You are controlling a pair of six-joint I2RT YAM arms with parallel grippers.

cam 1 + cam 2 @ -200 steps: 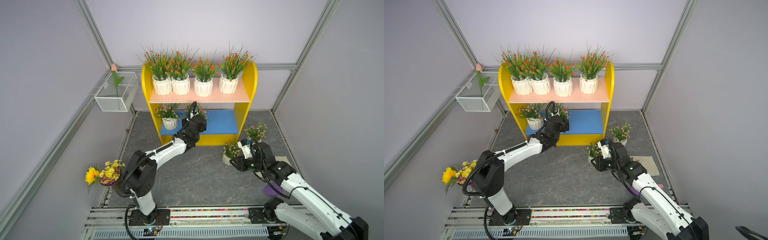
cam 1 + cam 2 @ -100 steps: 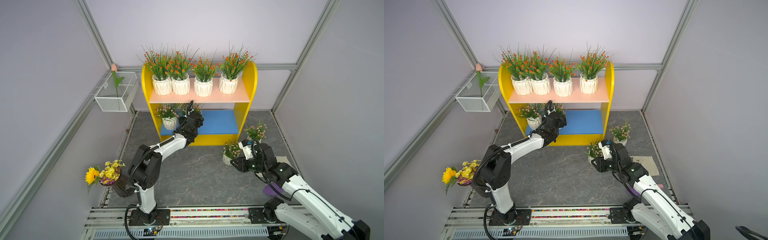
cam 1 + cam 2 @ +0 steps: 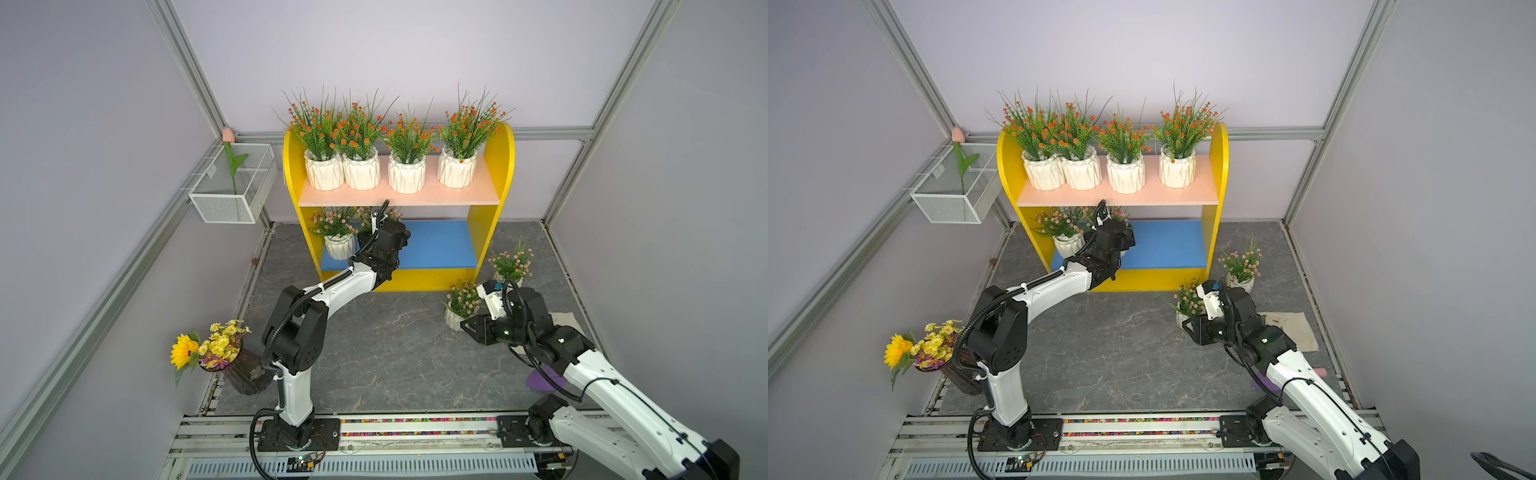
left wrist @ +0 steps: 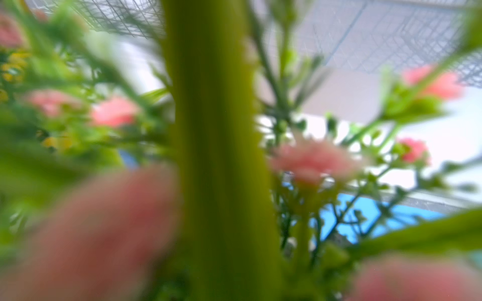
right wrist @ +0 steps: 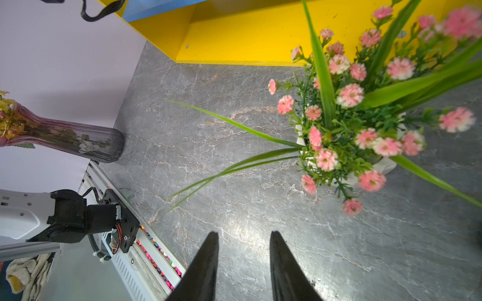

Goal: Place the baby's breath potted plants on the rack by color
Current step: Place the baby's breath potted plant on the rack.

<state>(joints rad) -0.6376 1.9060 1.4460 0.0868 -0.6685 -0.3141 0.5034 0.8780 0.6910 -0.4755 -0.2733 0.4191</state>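
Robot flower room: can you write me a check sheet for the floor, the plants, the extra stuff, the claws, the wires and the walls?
Surface: grey marbled floor, no spills seen.
Job's things: four orange-blossomed plants in white ribbed pots on the peach upper board of the yellow-sided rack; one pink-blossomed plant on its blue lower board, a second pink plant partly hidden beside it; two pink plants on the floor.
Clutter: sunflower bouquet in a purple vase; pink tulip stem in a white wire basket; beige cloth.
Grippers: left gripper at the lower board, jaws hidden; right gripper open, empty, near a floor plant.
Cables: black cables run along both arms, no snag seen.
Surroundings: pale lilac walls with metal framing.
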